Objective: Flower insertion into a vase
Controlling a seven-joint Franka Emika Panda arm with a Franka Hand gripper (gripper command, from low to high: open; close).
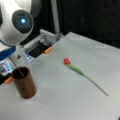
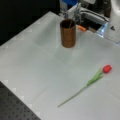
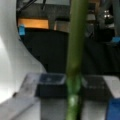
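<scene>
The vase (image 1: 24, 85) stands upright near the worktop (image 1: 62, 100) edge closest to the robot's base, at a front view's left. A thin stem (image 1: 17, 68) slants down into its round mouth from above left, where the arm's blue and white parts hang. Its lower end is already inside the rim; its bloom does not show. In the wrist view the gripper (image 3: 73, 86) appears clenched on this stem (image 3: 75, 50), which runs straight up the middle of the view between two dark pads (image 3: 50, 85). In a front view the same stem (image 2: 71, 23) pokes out of the vase (image 2: 68, 33), leaning toward the arm side.

To the right, well apart from the vase, a red tulip (image 1: 82, 73) lies flat on the open worktop, untouched. Its long axis runs diagonally: the head points toward the vase side and the bare stem end trails toward the cameras, as both front views show (image 2: 92, 81). The gripper is above and to one side of the vase and far from this second flower.
</scene>
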